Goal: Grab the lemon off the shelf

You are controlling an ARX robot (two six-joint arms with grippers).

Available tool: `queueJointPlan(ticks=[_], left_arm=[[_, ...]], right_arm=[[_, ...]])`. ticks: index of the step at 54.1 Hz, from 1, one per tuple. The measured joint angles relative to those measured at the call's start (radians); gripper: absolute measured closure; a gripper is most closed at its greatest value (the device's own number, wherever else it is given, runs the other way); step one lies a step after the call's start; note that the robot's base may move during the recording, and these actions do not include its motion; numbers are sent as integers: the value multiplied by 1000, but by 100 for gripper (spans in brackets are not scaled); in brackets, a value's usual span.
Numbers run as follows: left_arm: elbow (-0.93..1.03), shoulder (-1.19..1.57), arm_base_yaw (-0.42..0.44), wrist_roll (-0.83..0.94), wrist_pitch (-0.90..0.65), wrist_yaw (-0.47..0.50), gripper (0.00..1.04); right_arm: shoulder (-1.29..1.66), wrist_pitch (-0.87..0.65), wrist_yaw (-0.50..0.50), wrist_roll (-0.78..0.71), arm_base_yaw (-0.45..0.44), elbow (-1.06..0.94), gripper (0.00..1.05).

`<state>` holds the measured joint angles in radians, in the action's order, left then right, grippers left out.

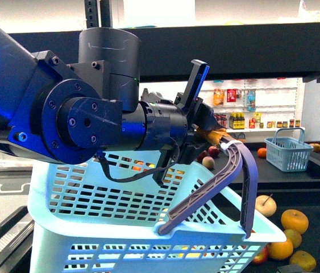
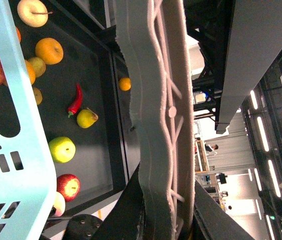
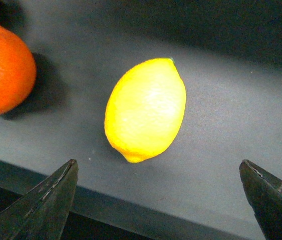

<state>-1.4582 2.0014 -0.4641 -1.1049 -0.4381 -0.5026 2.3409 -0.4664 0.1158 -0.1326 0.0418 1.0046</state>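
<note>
A yellow lemon lies on the dark tray of the shelf in the right wrist view. My right gripper is open, its two dark fingertips spread wide on the near side of the lemon, not touching it. In the front view my left gripper is shut on the grey basket handle of the light blue basket, which hangs before the shelf's black tray tier. The handle runs down the middle of the left wrist view.
An orange sits close beside the lemon. Oranges and a pale apple lie on the tray, a small blue basket on the tier behind. A red chili and apples lie beside the basket.
</note>
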Motion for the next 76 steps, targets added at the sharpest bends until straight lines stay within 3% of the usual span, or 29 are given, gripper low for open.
queueJointPlan(ticks=[23, 55, 66, 76], left_arm=[[0, 0, 0, 0, 0, -2, 94], [0, 0, 0, 0, 0, 0, 94], [0, 0, 0, 0, 0, 0, 94], [0, 0, 0, 0, 0, 0, 94]], right_arm=[[148, 48, -68, -18, 64, 182, 8], [278, 72, -92, -13, 65, 294, 8], [290, 78, -95, -3, 63, 301, 32], [274, 104, -96, 8, 45, 292, 34]])
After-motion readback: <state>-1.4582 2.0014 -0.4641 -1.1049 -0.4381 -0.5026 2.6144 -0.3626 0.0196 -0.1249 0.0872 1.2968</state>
